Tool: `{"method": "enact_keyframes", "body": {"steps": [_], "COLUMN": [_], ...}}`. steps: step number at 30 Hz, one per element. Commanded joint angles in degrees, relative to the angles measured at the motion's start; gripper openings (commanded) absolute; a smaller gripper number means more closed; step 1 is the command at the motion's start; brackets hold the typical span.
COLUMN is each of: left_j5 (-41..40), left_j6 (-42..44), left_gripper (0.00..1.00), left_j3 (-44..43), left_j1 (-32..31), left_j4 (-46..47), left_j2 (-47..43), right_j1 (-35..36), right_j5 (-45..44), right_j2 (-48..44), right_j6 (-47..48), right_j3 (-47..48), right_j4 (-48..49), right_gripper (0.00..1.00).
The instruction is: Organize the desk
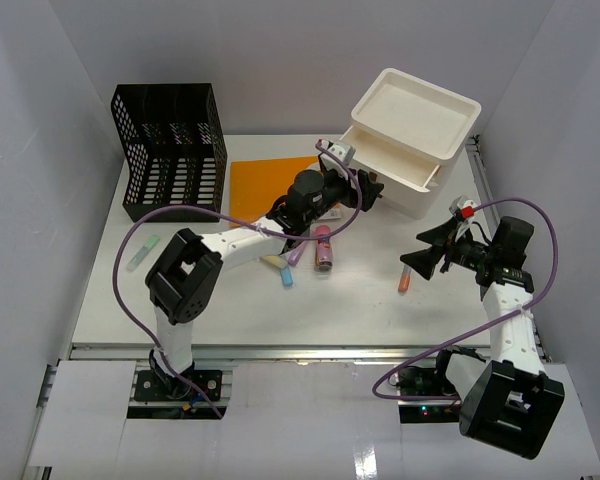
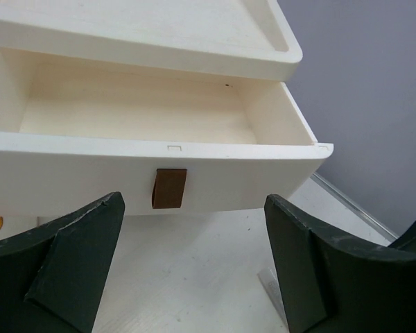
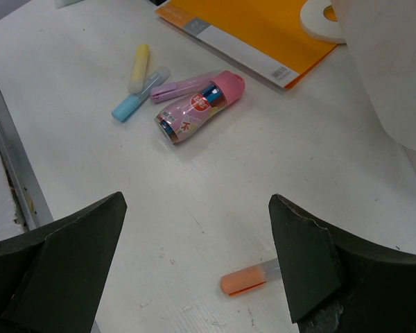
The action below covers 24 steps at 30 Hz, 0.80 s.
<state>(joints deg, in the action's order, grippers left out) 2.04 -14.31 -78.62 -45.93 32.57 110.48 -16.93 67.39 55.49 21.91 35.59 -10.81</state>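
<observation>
Drawer (image 2: 90,166) is seen open; left pincer (image 2: 194,201) is held released just before its brown handle (image 2: 169,189). Right pincer (image 3: 197,201) is held released over table (image 3: 90,173), near orange marker (image 3: 246,279).

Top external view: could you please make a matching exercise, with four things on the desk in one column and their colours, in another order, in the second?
Things:
1. mesh rack
2. folder
3. drawer box
4. capped tube

Colours:
A. pink
B. white
C. black
D. orange

Pairs: 1-C, 2-D, 3-B, 4-A
</observation>
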Motion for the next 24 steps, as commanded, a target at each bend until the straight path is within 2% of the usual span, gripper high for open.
{"method": "enact_keyframes", "body": {"steps": [1,7,10,13,16,18,19,21,24], "left_j5": [0.87,-1.12,-5.81,-10.93,-14.72,-17.49,-17.64,-20.28,-20.70], "left_j6": [-0.11,0.75,1.77,1.53,0.37,-0.37,-0.46,-0.55,0.82], "left_gripper": [0.97,0.98,0.98,0.98,0.98,0.98,0.98,0.98,0.98], "left_j3": [2.48,13.07,21.46,28.73,38.39,41.84,42.99,44.35,43.36], "left_j1": [-0.30,-0.30,-0.24,0.01,0.31,0.58,0.68,0.88,0.96], "left_j4": [-3.26,-9.88,-16.19,-21.71,-24.54,-27.35,-27.54,-31.45,-37.52], "left_j2": [-9.57,-23.20,-33.86,-44.97,-55.46,-61.03,-63.27,-67.56,-70.68], "right_j1": [-0.39,-0.22,1.19,4.89,11.41,19.75,20.16,27.69,33.47], "right_j5": [2.05,0.07,-3.72,-10.28,-25.85,-35.32,-39.11,-47.17,-59.63], "right_j2": [1.24,1.98,4.16,6.51,7.26,7.62,7.75,8.79,10.09], "right_j6": [3.15,6.87,10.13,12.08,10.80,8.80,7.90,5.71,1.23], "right_j3": [3.01,4.47,6.96,10.13,11.15,11.17,11.17,11.25,11.51], "right_j4": [-4.14,-8.04,-13.29,-17.88,-19.59,-19.62,-19.87,-20.02,-18.94], "right_gripper": [0.90,0.90,0.90,0.94,0.99,1.00,1.00,0.99,0.98]}}
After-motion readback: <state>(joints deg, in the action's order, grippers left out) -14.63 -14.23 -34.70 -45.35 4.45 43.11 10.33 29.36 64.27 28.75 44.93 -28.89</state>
